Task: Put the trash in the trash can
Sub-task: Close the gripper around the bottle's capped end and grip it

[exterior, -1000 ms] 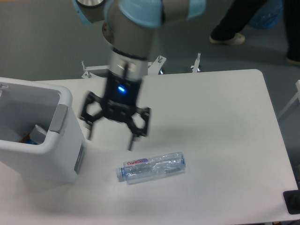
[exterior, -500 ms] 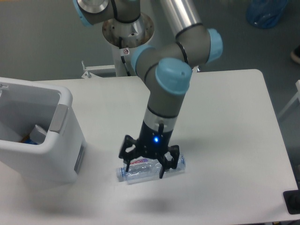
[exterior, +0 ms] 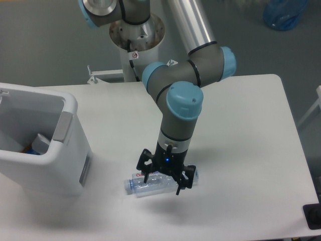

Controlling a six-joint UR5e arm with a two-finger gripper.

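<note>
The crushed clear bottle [exterior: 138,185] with its pink-and-white label lies on its side on the white table, near the front. My gripper [exterior: 163,184] is lowered straight down over it, a finger on each side of the bottle's middle, jaws wide open. The bottle rests on the table. At the left stands the big white trash can [exterior: 50,173], with a grey panel on its near right corner. A pale lump [exterior: 42,143] and something blue show inside it, mostly hidden by the wall.
The arm's base column [exterior: 135,35] rises behind the table's far edge, with metal brackets [exterior: 95,76] beside it. A blue bag [exterior: 283,12] lies on the floor at top right. A black object [exterior: 313,216] sits at the table's front right corner.
My gripper moved right from beside the trash can and came down over the bottle. Its jaws have stayed wide open since half a second ago. The bottle has not moved.
</note>
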